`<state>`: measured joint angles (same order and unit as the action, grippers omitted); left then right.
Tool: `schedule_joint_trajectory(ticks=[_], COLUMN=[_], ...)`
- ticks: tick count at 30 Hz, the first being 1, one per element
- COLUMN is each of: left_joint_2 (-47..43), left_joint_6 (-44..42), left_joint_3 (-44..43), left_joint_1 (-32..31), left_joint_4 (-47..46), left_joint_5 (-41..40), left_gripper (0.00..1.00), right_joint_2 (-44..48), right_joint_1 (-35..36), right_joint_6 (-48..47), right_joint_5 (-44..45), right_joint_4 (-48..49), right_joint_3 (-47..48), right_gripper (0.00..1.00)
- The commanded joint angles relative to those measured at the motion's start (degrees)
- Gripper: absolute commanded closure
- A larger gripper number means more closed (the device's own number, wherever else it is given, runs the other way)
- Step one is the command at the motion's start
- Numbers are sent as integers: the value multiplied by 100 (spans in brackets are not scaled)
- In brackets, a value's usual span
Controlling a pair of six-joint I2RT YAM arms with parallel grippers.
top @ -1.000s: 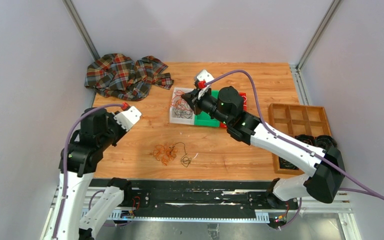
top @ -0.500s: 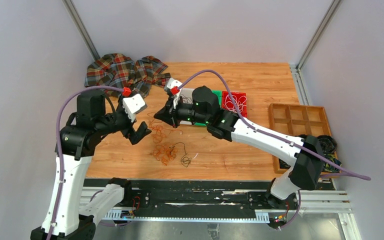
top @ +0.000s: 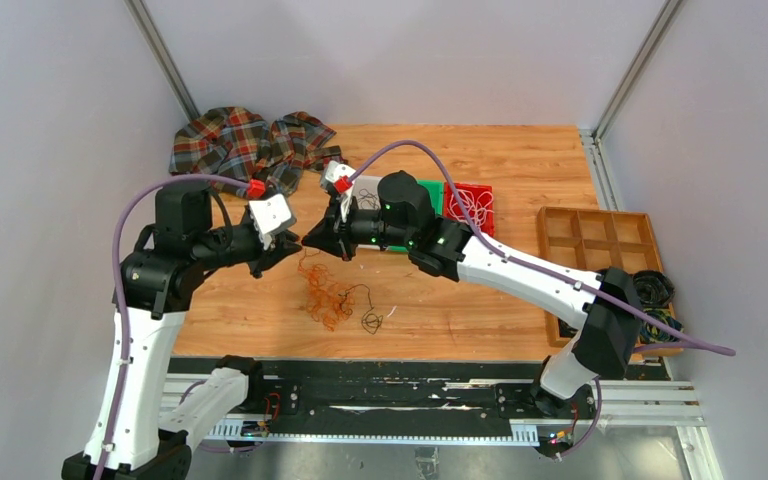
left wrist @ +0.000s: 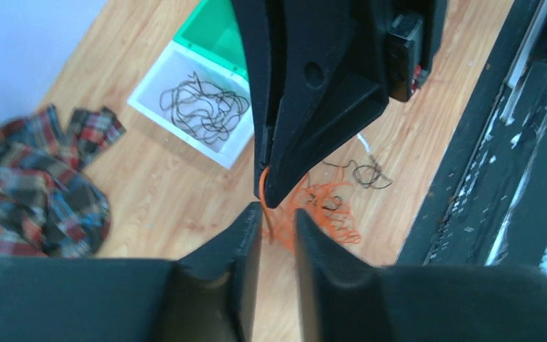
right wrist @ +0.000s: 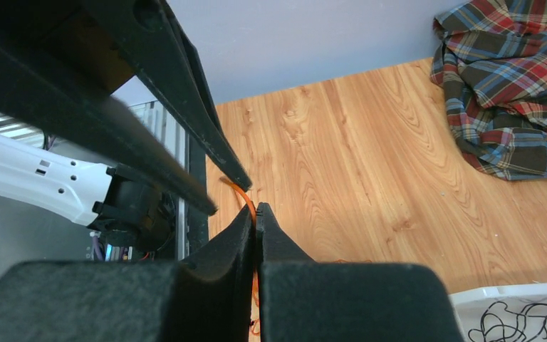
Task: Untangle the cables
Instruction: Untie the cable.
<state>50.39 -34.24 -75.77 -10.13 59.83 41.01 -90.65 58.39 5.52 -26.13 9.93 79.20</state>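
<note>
An orange-brown cable tangle [top: 326, 300] lies on the wooden table, with a small black cable [top: 370, 320] beside it. One orange strand rises from it to my right gripper [top: 310, 241], which is shut on it; the right wrist view shows the strand [right wrist: 246, 200] pinched at the fingertips [right wrist: 256, 210]. My left gripper [top: 288, 245] is tip to tip with the right one. In the left wrist view its jaws [left wrist: 276, 212] stand slightly apart around the orange strand, just under the right gripper's tip [left wrist: 274, 196]. The tangle [left wrist: 331, 214] lies below.
A white bin [left wrist: 151, 96] holds black cables; a green bin [top: 430, 190] and a red bin [top: 483, 222] with a white cable sit behind the right arm. A plaid cloth [top: 250, 150] lies back left. A wooden compartment tray [top: 600, 250] and dark coils [top: 650, 290] are at right.
My right gripper left the white bin, came to the middle and lifted an orange strand. My left arm swung in to meet it and its jaws narrowed around the strand.
</note>
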Motion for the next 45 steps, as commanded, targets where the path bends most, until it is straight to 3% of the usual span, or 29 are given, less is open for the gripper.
schedule_joint_trajectory(ticks=[1,2,3,12,16,19,27,35,45], left_joint_2=[57,54,32,-36,67,154,412,736,1152], left_joint_6=[-311,-306,-322,-48,490,756,1095,1069,551], left_joint_3=[-196,-205,-214,-510,-813,-1148,-2121,-3255,-4604], left_joint_1=[37,37,37,37,37,37,37,37,37], left_joint_4=[18,19,20,20,22,106,391,397,397], left_joint_5=[299,237,179,-187,-267,-204,-69,-290,-976], left_gripper=[87,96,99,99,100,100,100,100,100], right_joint_2=[136,156,175,284,219,63,-425,-639,-838], right_joint_1=[63,59,58,50,79,129,413,419,401], right_joint_6=[2,-2,-13,-225,-237,-42,257,814,971], right_joint_5=[-297,-294,-289,333,992,1166,1739,1966,2486], right_joint_4=[24,45,70,325,878,1453,2344,3128,3496], right_joint_3=[77,52,6,-241,-389,-442,-502,-1251,-1982], right_gripper=[99,99,99,97,62,56,54,54,63])
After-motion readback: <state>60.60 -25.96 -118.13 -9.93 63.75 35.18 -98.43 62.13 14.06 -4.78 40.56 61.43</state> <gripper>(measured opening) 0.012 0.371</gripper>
